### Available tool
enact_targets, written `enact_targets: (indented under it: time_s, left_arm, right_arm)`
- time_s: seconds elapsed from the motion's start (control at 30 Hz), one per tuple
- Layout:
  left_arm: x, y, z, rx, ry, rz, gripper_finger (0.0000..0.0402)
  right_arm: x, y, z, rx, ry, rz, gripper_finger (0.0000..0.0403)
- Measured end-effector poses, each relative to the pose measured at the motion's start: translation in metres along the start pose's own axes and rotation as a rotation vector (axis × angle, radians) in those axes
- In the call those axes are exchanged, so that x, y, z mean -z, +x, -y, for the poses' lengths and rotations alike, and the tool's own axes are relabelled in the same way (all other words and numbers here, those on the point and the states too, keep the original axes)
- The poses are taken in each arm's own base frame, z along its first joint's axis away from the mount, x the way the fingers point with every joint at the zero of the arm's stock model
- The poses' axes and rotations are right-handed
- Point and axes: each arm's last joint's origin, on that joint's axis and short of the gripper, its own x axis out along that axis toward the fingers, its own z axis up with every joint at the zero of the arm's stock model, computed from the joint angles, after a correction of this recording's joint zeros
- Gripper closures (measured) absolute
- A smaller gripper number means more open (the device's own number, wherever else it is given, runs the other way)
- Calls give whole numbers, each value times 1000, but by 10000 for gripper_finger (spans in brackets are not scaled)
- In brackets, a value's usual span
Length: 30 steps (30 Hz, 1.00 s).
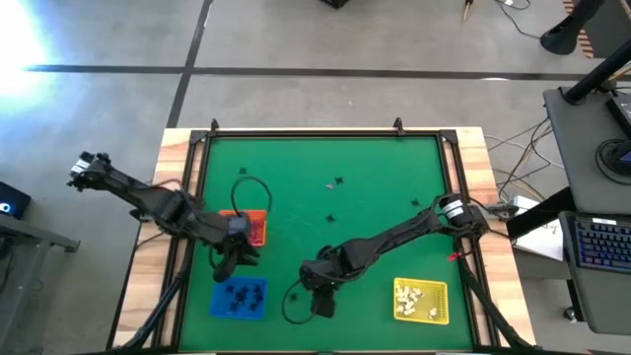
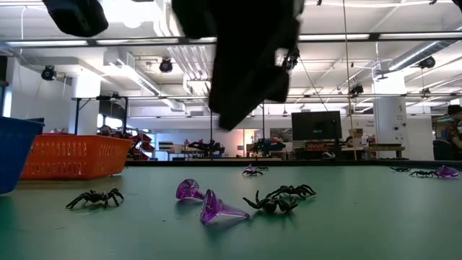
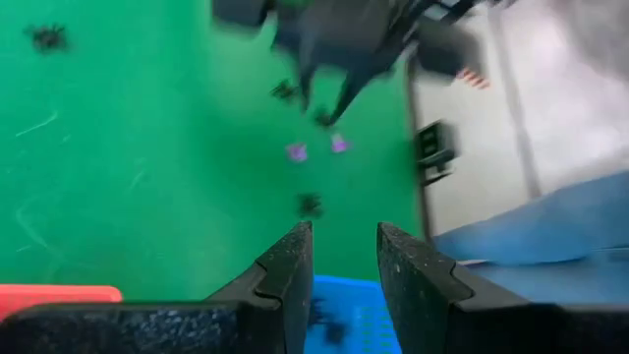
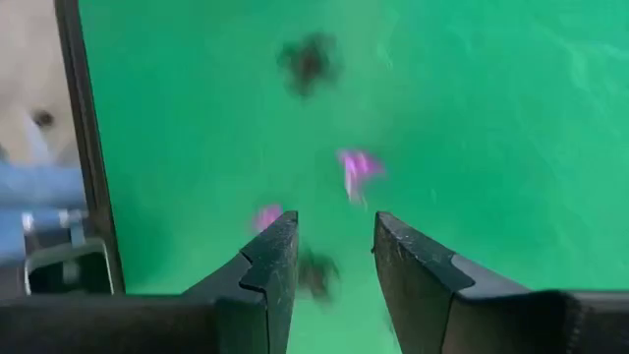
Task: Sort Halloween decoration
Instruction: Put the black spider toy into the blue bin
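Halloween decoration (image 2: 216, 208) litters green table (image 2: 361, 224) in open workshop.

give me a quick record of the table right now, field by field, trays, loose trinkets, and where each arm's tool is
surface: green table mat
orange tray: left side, partly under the left arm
blue tray: front left, black spiders inside
yellow tray: front right, white trinkets inside
loose trinkets: purple pieces and black spiders front centre; a few spiders farther back
left tool: open, empty, above the blue tray
right tool: open, empty, above the purple pieces and spiders
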Motion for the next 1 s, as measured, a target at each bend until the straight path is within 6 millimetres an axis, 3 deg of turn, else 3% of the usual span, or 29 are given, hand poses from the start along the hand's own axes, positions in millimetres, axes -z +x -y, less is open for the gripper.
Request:
enact_targets:
  time_s: [0.23,0.6,0.8,1.0]
  left_arm:
    - [7,48,0,-119,19,-108,304]
    - [4,110,12,-167,39,-205,304]
    - [12,147,25,-190,115,-295,304]
    - [20,181,30,-219,137,-356,304]
  right_arm:
    - [13,-53,-11,128,-19,23,280]
    - [18,-135,-17,234,136,302,280]
    - [22,-162,-14,285,194,398,280]
    - [24,-172,-14,277,204,413,280]
